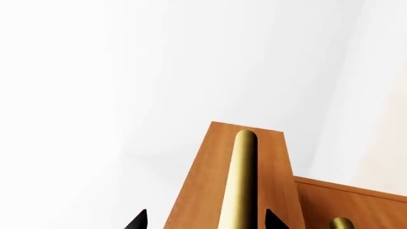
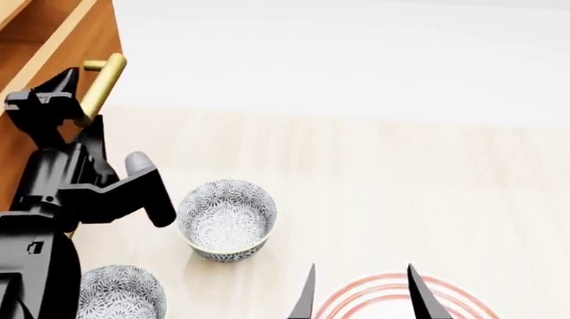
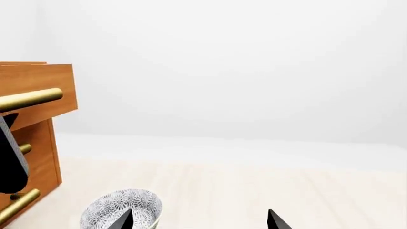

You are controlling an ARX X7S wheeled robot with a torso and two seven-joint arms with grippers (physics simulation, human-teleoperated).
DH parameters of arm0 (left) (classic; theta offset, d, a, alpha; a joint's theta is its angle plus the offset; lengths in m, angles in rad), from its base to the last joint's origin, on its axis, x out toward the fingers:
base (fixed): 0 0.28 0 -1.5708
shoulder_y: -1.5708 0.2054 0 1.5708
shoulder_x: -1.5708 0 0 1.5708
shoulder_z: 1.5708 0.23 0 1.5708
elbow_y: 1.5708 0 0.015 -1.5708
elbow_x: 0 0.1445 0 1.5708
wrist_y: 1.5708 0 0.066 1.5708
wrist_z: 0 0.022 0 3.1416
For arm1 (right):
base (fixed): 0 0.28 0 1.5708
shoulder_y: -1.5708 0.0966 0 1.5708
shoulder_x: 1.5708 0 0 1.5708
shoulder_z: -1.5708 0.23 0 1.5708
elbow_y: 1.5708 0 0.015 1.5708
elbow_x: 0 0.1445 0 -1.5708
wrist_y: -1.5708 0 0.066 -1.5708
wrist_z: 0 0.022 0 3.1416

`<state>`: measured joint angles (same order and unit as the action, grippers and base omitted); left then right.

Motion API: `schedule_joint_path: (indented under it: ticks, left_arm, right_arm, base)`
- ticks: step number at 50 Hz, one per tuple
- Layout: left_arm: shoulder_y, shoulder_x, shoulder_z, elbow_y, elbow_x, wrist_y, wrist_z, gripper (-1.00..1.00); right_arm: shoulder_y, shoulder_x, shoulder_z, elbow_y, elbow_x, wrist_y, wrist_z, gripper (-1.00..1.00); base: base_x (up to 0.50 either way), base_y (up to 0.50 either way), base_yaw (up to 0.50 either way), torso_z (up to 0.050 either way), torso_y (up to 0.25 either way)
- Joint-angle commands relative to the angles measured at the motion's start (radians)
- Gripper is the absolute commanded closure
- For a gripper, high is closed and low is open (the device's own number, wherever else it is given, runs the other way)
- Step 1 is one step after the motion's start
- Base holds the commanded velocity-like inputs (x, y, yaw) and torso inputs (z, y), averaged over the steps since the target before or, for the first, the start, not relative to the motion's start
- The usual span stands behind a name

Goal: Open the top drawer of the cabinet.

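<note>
At about ten o'clock in the head view, the top drawer of the cabinet stands partly pulled out. The left hand is open around its brass handle. To do this step well, pull straight outward, keeping the hand centred. At five o'clock, the right hand hangs released and idle.

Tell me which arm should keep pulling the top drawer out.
Left. The left gripper is at the brass handle of the top drawer, which is already partly out of the cabinet. The right gripper hangs open over the floor, far from it.
</note>
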<state>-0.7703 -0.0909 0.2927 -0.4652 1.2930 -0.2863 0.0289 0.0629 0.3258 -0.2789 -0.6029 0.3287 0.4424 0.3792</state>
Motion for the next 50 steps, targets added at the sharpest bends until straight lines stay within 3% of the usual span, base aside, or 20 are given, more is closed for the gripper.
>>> schedule_joint_path:
  ticks: [1, 14, 21, 26, 39, 41, 45, 47, 49, 50]
  left_arm:
    - [0.000, 0.005, 0.012, 0.005, 0.017, -0.006, -0.012, -1.00]
    - [0.051, 0.035, 0.052, 0.076, 0.012, -0.014, -0.012, -1.00]
    - [0.082, 0.072, 0.130, 0.127, 0.033, -0.014, 0.029, -1.00]
    - [0.062, 0.086, 0.189, 0.171, -0.004, -0.097, 0.036, -1.00]
    - [0.073, 0.082, 0.361, 0.452, -0.107, -0.294, 0.246, -1.00]
    - [0.018, 0.087, 0.421, 0.489, -0.112, -0.395, 0.299, -1.00]
    - [-0.125, 0.090, 0.577, 0.639, -0.285, -0.705, 0.410, -1.00]
    - [-0.177, 0.086, 0.639, 0.668, -0.256, -0.765, 0.443, -1.00]
    - [-0.279, 0.089, 0.715, 0.729, -0.315, -0.910, 0.481, -1.00]
    - [-0.364, 0.090, 0.745, 0.781, -0.424, -1.034, 0.469, -1.00]
  right_arm:
    - [-0.004, 0.004, 0.002, 0.007, 0.005, -0.010, 0.001, -1.00]
    - [-0.004, 0.010, 0.007, 0.013, 0.014, -0.017, 0.001, -1.00]
    - [-0.008, 0.012, 0.005, 0.009, 0.016, -0.017, 0.005, -1.00]
    - [-0.008, 0.013, 0.004, 0.008, 0.017, -0.014, 0.008, -1.00]
    - [0.022, 0.006, -0.013, 0.046, 0.002, 0.005, 0.022, -1.00]
    - [0.030, 0.004, -0.018, 0.055, -0.001, 0.012, 0.024, -1.00]
    - [0.044, 0.007, -0.018, 0.059, -0.001, 0.033, 0.028, -1.00]
    - [0.047, 0.010, -0.014, 0.052, 0.004, 0.040, 0.030, -1.00]
    - [0.048, 0.009, -0.014, 0.056, 0.003, 0.037, 0.031, -1.00]
    - [0.045, 0.009, -0.016, 0.056, 0.003, 0.034, 0.030, -1.00]
  base:
    - [0.00, 0.00, 0.00, 0.000, 0.000]
    - [0.00, 0.00, 0.00, 0.000, 0.000]
    - [0.00, 0.00, 0.00, 0.000, 0.000]
    - [0.00, 0.00, 0.00, 0.000, 0.000]
    - [0.00, 0.00, 0.00, 0.000, 0.000]
    - [0.00, 0.00, 0.00, 0.000, 0.000]
    - [0.00, 0.00, 0.00, 0.000, 0.000]
    - [0.00, 0.00, 0.00, 0.000, 0.000]
    - [0.00, 0.00, 0.00, 0.000, 0.000]
    - [0.00, 0.00, 0.00, 0.000, 0.000]
